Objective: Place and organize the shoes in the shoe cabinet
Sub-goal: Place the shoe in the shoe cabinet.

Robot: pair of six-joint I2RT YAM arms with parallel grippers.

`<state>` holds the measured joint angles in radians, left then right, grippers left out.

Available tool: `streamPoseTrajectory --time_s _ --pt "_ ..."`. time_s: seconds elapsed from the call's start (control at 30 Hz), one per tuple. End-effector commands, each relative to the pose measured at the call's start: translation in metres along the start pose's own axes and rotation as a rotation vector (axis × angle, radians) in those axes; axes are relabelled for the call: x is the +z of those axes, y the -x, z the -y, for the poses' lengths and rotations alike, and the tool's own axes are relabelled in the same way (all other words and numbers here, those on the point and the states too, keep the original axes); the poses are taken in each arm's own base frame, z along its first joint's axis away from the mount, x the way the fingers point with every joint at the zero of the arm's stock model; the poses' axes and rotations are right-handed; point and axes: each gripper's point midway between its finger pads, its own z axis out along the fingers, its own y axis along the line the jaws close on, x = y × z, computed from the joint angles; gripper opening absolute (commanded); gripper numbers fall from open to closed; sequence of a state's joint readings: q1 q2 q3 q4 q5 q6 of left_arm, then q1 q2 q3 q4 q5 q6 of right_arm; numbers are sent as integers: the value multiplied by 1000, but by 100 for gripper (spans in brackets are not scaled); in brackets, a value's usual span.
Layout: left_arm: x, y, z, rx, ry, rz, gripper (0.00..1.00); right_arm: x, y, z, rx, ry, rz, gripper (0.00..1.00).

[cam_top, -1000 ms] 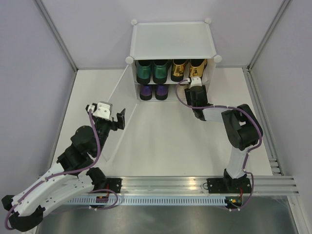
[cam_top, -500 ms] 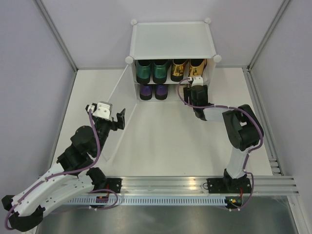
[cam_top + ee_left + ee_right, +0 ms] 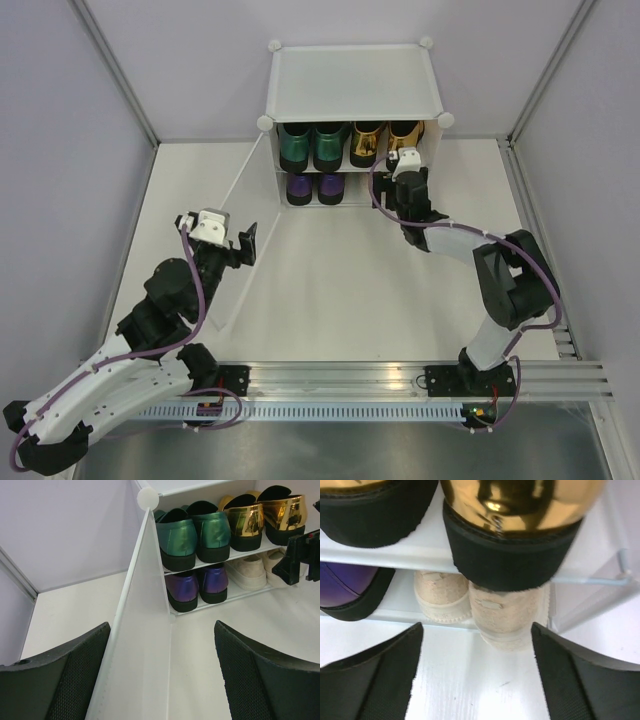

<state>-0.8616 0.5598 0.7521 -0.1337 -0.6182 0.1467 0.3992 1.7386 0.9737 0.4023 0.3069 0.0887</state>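
Observation:
The shoe cabinet stands at the back with its frosted door panel swung open. Green loafers and gold loafers share the upper shelf. Below them are purple shoes and beige sneakers. My right gripper is open just in front of the sneakers' heels, with only bare table between its fingers. My left gripper is open astride the door panel's free edge, without touching it that I can see.
Grey walls close in on the white table on the left, right and back. The open door angles out from the cabinet's left corner connector toward the left arm. A metal rail runs along the near edge.
The right gripper's jaws have spread wider, and it has risen and shifted slightly left in front of the shelf while its elbow swung right. The left arm has not moved.

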Motion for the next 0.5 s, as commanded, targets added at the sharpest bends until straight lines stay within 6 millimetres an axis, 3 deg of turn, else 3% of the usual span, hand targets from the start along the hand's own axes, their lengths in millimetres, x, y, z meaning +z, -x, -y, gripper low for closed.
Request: streamPoseTrajectory --time_s 0.0,0.07,0.1,0.2,0.27,0.47 --pt "-2 5 3 -40 -19 16 87 -16 9 5 48 6 27 87" --pt "-2 5 3 -41 -22 16 87 -20 5 7 68 -2 18 77" --pt "-2 5 3 -43 -22 16 87 -23 3 11 78 -24 15 63" --pt "-3 7 3 -41 -24 19 87 -25 -8 12 142 -36 -15 43" --pt "-3 6 3 -42 -24 18 87 -23 -15 12 178 -35 -34 37" --pt "-4 7 2 -45 -22 22 87 -7 -35 26 274 -140 -62 34"
